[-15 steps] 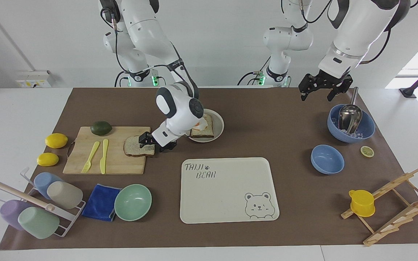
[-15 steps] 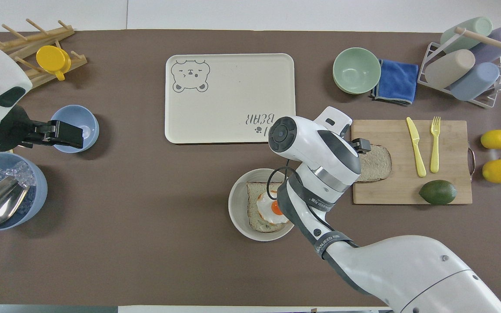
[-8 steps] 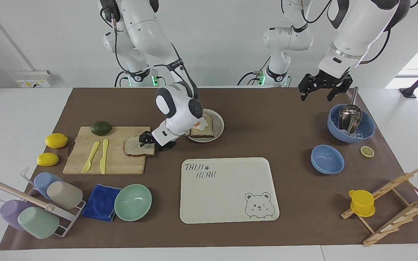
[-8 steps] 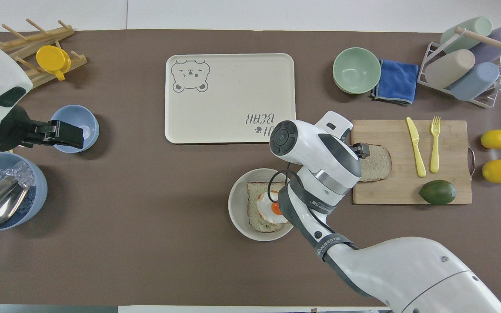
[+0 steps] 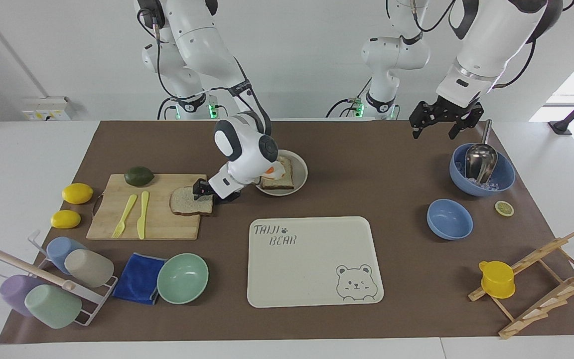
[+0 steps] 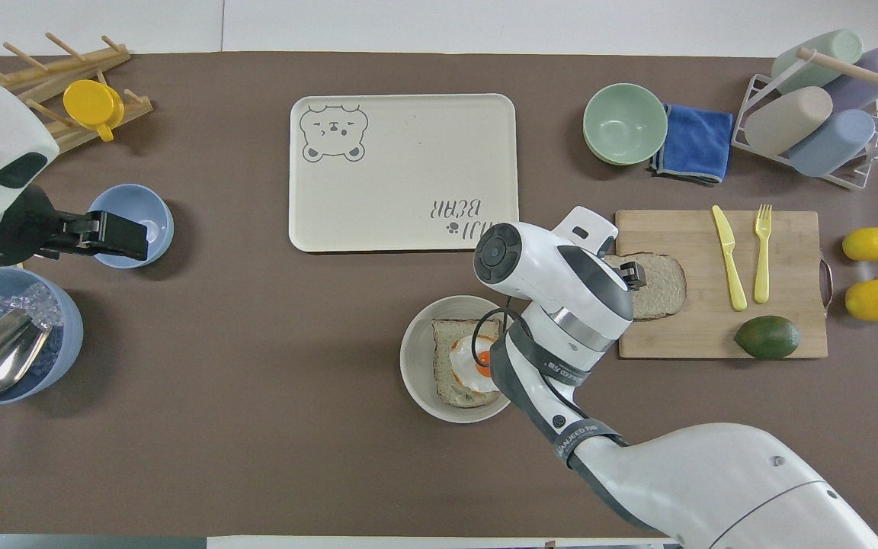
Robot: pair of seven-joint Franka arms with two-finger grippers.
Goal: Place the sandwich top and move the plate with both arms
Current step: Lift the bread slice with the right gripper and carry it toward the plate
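White table [image 5: 28, 164] w/ brown mat [image 5: 366, 164] over most of it; on the mat – cutting board [image 5: 157, 227], plate [image 5: 301, 172] beside it, bear tray [image 5: 312, 279], mint bowl [image 5: 182, 278] touching blue cloth [image 5: 137, 279], cup rack [image 5: 92, 304], two lemons [image 5: 77, 193], two blue bowls [image 5: 449, 219], lemon slice [image 5: 504, 208], wooden rack [image 5: 541, 284] at left arm's end.

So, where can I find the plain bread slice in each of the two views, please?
Facing view: the plain bread slice lies at the cutting board's edge, toward the right arm's end, under the right gripper.
Overhead view: the same slice lies at the board's edge, partly covered by the right gripper.
Shared landmark: the yellow knife on the board, beside the slice.
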